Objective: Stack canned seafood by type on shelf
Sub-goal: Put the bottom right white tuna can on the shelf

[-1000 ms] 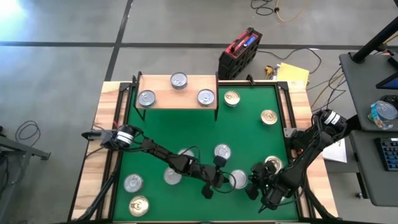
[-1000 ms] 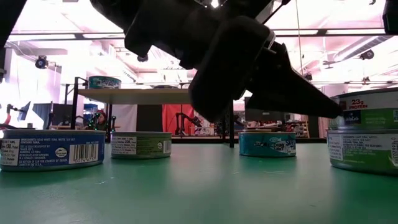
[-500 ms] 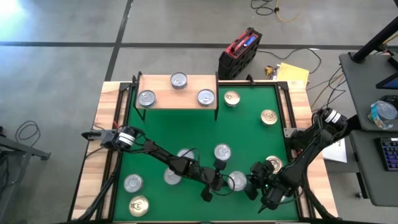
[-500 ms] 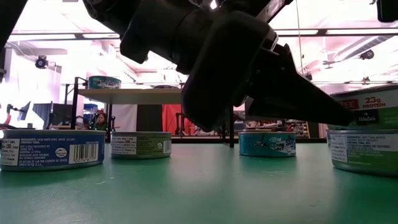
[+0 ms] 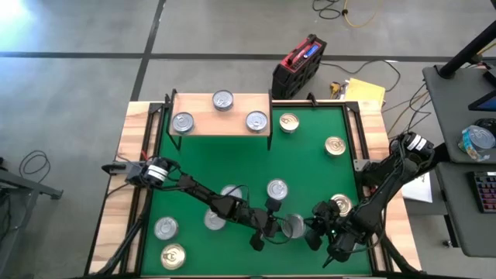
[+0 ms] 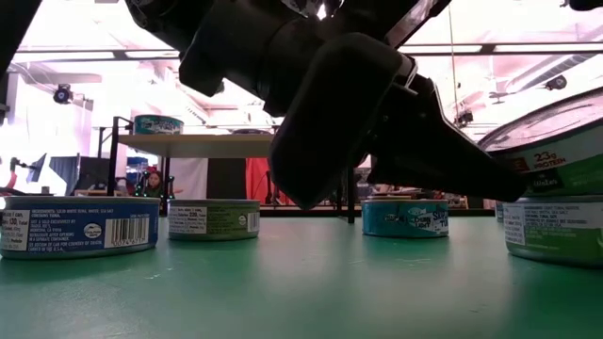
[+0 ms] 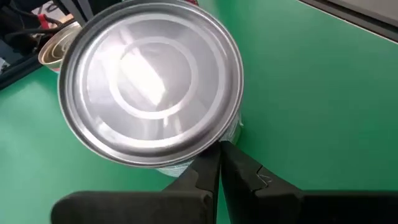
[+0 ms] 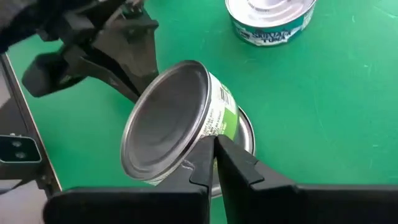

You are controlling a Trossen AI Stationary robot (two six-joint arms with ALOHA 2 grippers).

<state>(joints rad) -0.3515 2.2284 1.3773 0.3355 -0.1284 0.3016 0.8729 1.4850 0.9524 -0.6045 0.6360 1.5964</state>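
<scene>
We saw our left gripper (image 5: 273,229) and right gripper (image 5: 314,230), each with fingers pressed together, flanking a tilted green-labelled tin (image 8: 177,121) propped on another tin (image 8: 239,146) between them.

Tilted round tin (image 8: 171,121) beside black right gripper (image 8: 211,163): was silver-lidded, green-and-white label. Flat teal-sided tuna tin (image 8: 270,18) beyond it: silver top. Mat (image 8: 323,112): plain green. Gold-topped tin (image 5: 339,204) near right gripper.
</scene>
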